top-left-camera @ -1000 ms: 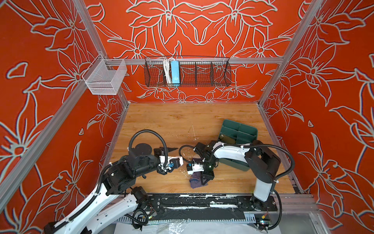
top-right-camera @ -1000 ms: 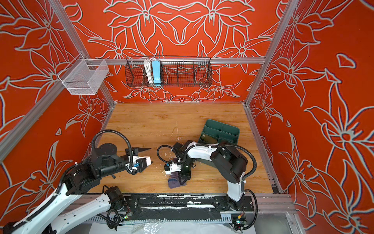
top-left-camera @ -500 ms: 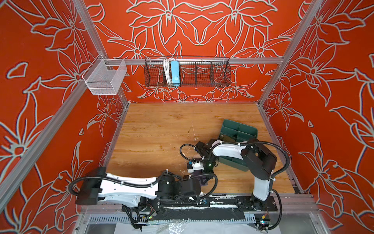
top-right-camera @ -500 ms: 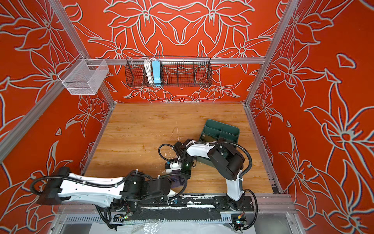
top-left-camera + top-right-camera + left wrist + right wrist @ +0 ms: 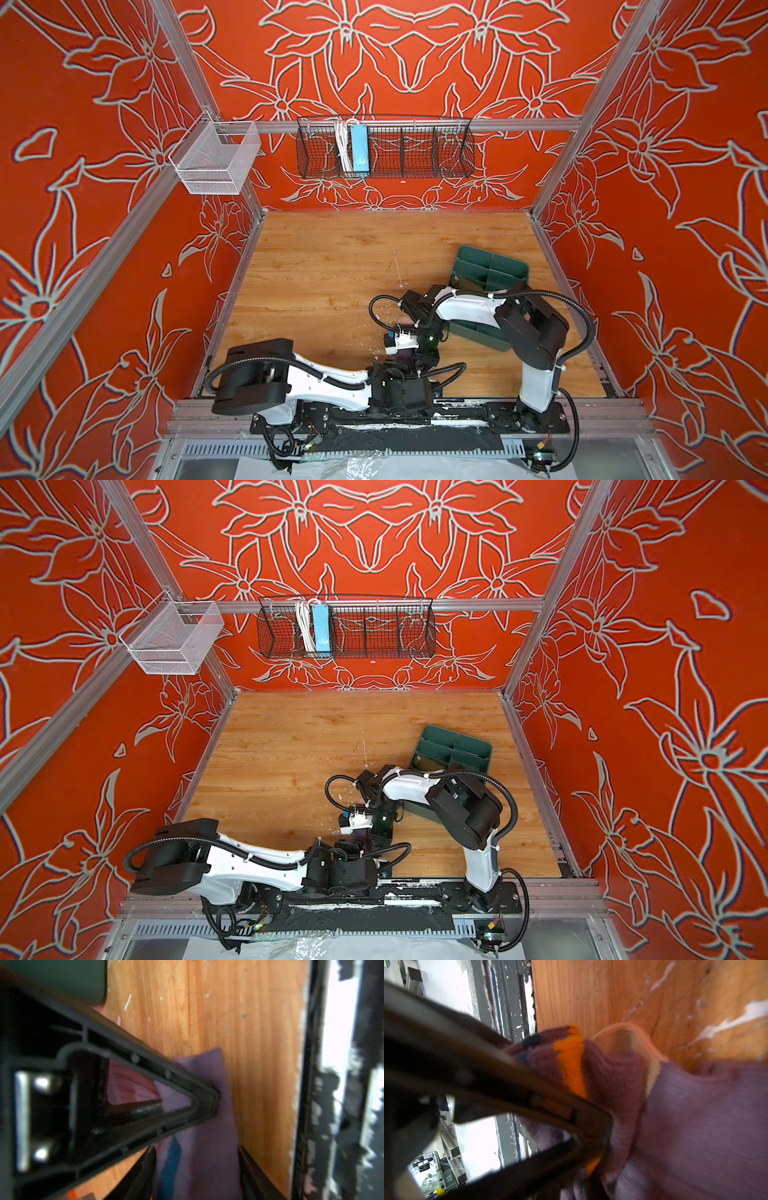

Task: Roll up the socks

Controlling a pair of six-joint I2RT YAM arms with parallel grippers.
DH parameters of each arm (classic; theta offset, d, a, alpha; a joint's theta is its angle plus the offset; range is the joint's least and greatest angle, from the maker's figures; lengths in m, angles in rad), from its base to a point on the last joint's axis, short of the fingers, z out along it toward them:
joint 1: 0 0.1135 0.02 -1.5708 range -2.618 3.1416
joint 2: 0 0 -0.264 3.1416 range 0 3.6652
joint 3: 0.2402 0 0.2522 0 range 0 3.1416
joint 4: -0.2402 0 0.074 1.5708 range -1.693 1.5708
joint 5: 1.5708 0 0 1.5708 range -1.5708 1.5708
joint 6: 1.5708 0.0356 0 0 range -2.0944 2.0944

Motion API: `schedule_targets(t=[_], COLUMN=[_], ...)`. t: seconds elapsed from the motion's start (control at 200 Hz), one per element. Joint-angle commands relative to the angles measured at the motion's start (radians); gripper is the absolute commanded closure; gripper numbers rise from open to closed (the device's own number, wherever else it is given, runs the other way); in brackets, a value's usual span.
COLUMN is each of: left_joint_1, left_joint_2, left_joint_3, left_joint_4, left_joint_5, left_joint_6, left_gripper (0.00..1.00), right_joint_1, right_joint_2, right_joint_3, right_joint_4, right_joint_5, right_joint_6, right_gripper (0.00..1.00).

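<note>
Mostly purple ribbed sock fabric shows, bunched as the socks (image 5: 401, 358) (image 5: 360, 835) near the table's front edge. In the right wrist view the socks (image 5: 695, 1115) show an orange stripe (image 5: 571, 1059) and a beige part (image 5: 629, 1036). My right gripper (image 5: 412, 355) (image 5: 374, 836) (image 5: 591, 1184) points down, shut on this fabric. Its black finger (image 5: 209, 1099) presses on the socks (image 5: 212, 1142) in the left wrist view. My left gripper (image 5: 405, 366) (image 5: 357, 846) (image 5: 197, 1148) reaches in low from the left. It is open, with the bundle between its fingers.
The dark green divided tray (image 5: 490, 266) (image 5: 453, 746) (image 5: 62, 980) lies tilted behind the right arm. The black front rail (image 5: 415, 415) runs just in front of the socks. A black wire basket (image 5: 386, 149) and a white mesh basket (image 5: 216, 162) hang on the walls.
The left arm has dropped low and swung along the front edge to the right, bringing its open gripper around the socks. The right gripper has held its place, still shut.
</note>
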Motion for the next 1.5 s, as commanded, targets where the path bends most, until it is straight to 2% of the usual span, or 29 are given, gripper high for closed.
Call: schedule_targets(t=[0.0, 0.05, 0.125, 0.195, 0.275, 0.325, 0.405, 0.42, 0.455, 0.47, 0.485, 0.631, 0.796, 0.926, 0.991, 1.046, 1.091, 1.161, 1.261, 1.406, 1.491], left_joint_1=[0.009, 0.011, 0.011, 0.016, 0.019, 0.02, 0.022, 0.022, 0.023, 0.023, 0.022, 0.025, 0.038, 0.117, 0.176, 0.234, 0.287, 0.347, 0.414, 0.473, 0.478], left_joint_2=[0.082, 0.097, 0.106, 0.102, 0.091, 0.084, 0.072, 0.069, 0.062, 0.06, 0.058, 0.042, 0.029, 0.06, 0.105, 0.154, 0.194, 0.268, 0.356, 0.45, 0.458], left_joint_3=[0.016, 0.022, 0.032, 0.031, 0.026, 0.023, 0.016, 0.014, 0.013, 0.011, 0.009, 0.002, 0.021, 0.116, 0.181, 0.234, 0.272, 0.345, 0.431, 0.519, 0.523], left_joint_4=[-0.028, -0.022, -0.026, -0.04, -0.069, -0.089, -0.112, -0.116, -0.122, -0.125, -0.126, -0.143, -0.166, -0.271, -0.35, -0.409, -0.45, -0.518, -0.58, -0.643, -0.642], left_joint_5=[-0.001, 0.006, 0.017, 0.033, 0.062, 0.086, 0.127, 0.136, 0.158, 0.166, 0.172, 0.221, 0.298, 0.528, 0.649, 0.763, 0.847, 0.915, 1.018, 1.097, 1.11], left_joint_6=[-0.062, -0.061, -0.058, -0.052, -0.044, -0.036, -0.024, -0.023, -0.018, -0.016, -0.012, 0.008, 0.029, 0.085, 0.114, 0.144, 0.171, 0.203, 0.233, 0.223, 0.213], left_gripper=[0.45, 0.51, 0.7, 0.83, 0.85, 0.87, 0.93, 0.93, 0.95, 0.95, 0.96, 0.98, 0.98, 0.98, 0.96, 0.95, 0.94, 0.94, 0.94, 0.95, 0.95], right_joint_1=[-0.007, -0.008, -0.008, -0.009, -0.012, -0.013, -0.013, -0.013, -0.014, -0.014, -0.014, -0.025, -0.075, -0.137, -0.156, -0.161, -0.162, -0.161, -0.148, -0.068, 0.059], right_joint_2=[0.02, 0.02, 0.015, -0.008, -0.044, -0.077, -0.156, -0.172, -0.209, -0.225, -0.241, -0.43, -0.731, -0.958, -1.046, -1.113, -1.16, -1.232, -1.322, -1.372, -1.34], right_joint_3=[0.004, 0.006, 0.007, -0.003, -0.011, -0.026, -0.066, -0.073, -0.088, -0.094, -0.1, -0.144, -0.236, -0.335, -0.359, -0.351, -0.345, -0.35, -0.379, -0.394, -0.413], right_joint_4=[-0.017, -0.016, -0.012, 0.007, 0.038, 0.06, 0.104, 0.109, 0.116, 0.12, 0.123, 0.159, 0.375, 0.674, 0.78, 0.77, 0.723, 0.622, 0.521, 0.385, 0.299], right_joint_5=[0.035, 0.037, 0.042, 0.052, 0.093, 0.129, 0.2, 0.208, 0.229, 0.241, 0.252, 0.396, 0.771, 1.09, 1.189, 1.185, 1.122, 0.977, 0.887, 0.915, 0.992], right_joint_6=[-0.02, -0.02, -0.019, -0.009, 0.028, 0.045, 0.068, 0.069, 0.069, 0.07, 0.07, 0.079, 0.084, 0.077, 0.087, 0.079, 0.05, -0.009, -0.077, -0.203, -0.278], right_gripper=[1.0, 1.0, 1.0, 1.0, 1.0, 0.78, 0.5, 0.41, 0.13, 0.05, 0.03, 0.02, 0.02, 0.02, 0.02, 0.02, 0.03, 0.08, 0.09, 0.09, 0.09])
